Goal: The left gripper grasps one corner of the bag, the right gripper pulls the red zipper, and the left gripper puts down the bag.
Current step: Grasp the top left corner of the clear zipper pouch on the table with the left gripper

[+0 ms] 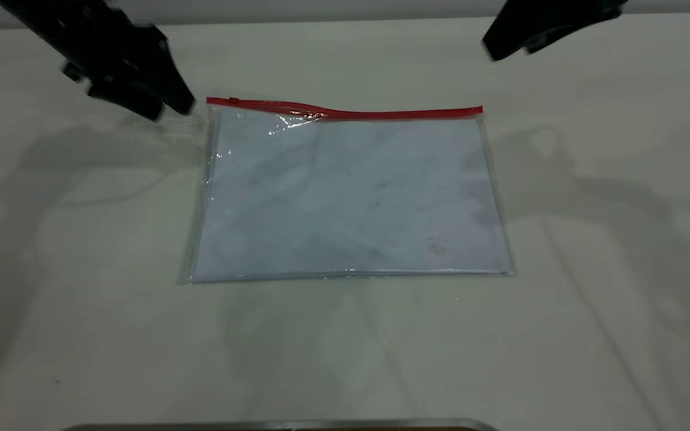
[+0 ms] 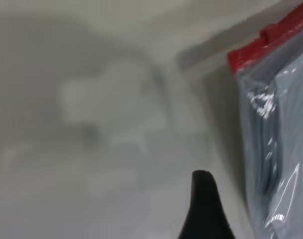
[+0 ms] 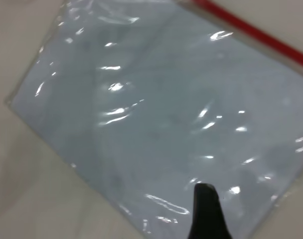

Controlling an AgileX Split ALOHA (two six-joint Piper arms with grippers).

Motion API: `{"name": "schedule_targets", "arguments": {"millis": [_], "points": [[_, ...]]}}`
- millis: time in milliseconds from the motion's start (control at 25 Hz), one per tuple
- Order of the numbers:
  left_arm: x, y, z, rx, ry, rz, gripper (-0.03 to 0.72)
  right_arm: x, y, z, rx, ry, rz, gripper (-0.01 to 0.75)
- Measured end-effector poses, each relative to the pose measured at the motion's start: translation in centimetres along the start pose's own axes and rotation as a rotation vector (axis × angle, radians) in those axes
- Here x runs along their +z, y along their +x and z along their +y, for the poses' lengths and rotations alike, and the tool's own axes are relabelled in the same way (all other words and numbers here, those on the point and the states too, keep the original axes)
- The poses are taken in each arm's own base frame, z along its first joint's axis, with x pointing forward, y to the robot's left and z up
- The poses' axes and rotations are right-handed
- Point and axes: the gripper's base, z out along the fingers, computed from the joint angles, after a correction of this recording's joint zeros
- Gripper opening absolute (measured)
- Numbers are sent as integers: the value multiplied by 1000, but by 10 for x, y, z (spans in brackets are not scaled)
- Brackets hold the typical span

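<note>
The bag (image 1: 351, 191) lies flat on the table, a clear pouch with white paper inside. The red zipper (image 1: 381, 112) runs along its far long edge, with the slider tab (image 1: 233, 100) near the left end. My left gripper (image 1: 168, 111) hovers just left of the far left corner of the bag (image 1: 210, 103), open and empty, touching nothing. In the left wrist view one of its fingers (image 2: 206, 209) shows beside the bag (image 2: 281, 149) and the zipper end (image 2: 271, 42). My right gripper (image 1: 504, 51) is raised beyond the far right corner. The right wrist view shows the bag (image 3: 166, 109) and zipper (image 3: 256, 35).
The white table (image 1: 81, 299) spreads around the bag on all sides. A thin metallic edge (image 1: 279, 425) runs along the near border of the exterior view.
</note>
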Motion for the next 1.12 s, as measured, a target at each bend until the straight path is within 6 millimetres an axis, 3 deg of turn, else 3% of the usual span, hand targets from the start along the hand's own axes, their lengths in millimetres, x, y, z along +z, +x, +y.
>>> {"name": "schedule_targets", "arguments": {"millis": [480, 920, 1120], "points": [[38, 10, 10, 56, 95, -58, 589, 5, 1, 1, 1, -12, 5, 551], [61, 10, 5, 74, 202, -165, 589, 5, 1, 3, 8, -24, 5, 551], [70, 13, -2, 86, 244, -148, 529, 5, 1, 2, 8, -21, 3, 551]]}}
